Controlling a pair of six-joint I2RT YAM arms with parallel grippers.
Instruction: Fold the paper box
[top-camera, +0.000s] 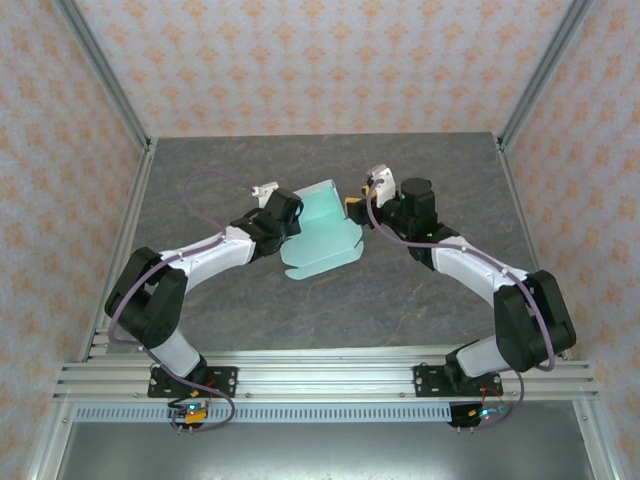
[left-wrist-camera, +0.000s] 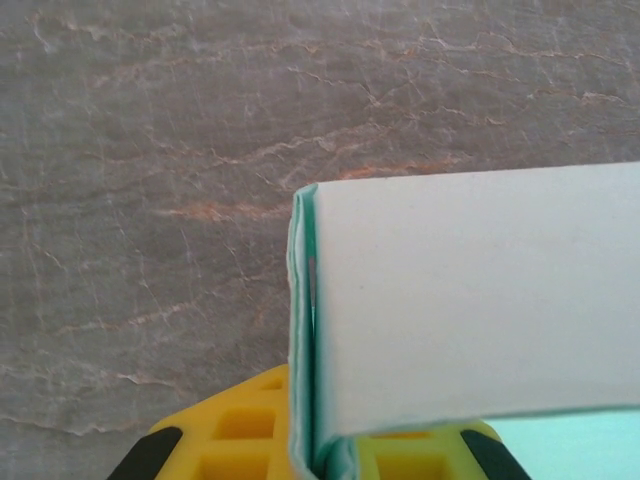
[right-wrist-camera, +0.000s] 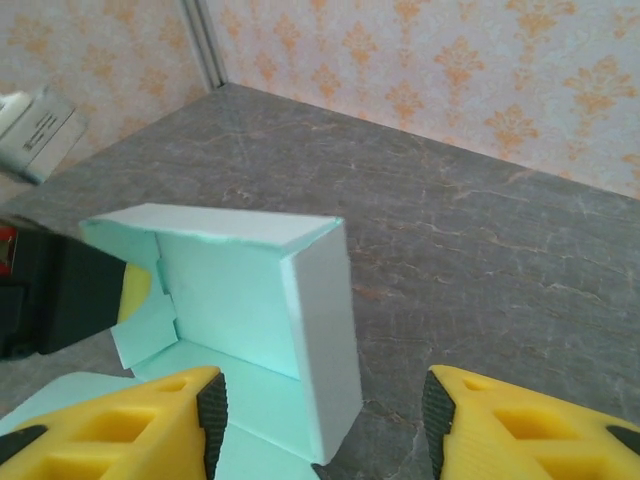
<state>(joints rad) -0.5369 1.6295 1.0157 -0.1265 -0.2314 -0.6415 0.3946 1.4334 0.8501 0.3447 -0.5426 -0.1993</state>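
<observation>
Right wrist view: right claw (right-wrist-camera: 322, 415) spread apart, paper box (right-wrist-camera: 240, 290) wall ahead between its tips; left claw (left-wrist-camera: 318, 445) (nearer arm) clamped on the far wall.

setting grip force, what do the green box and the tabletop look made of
The paper box looks like thin matt card, pale mint: sharp creases, thin cut edges, panels standing by themselves. The table looks like grey stone or stone-print laminate, veined with rusty streaks, faint sheen; the look can't settle which.
</observation>
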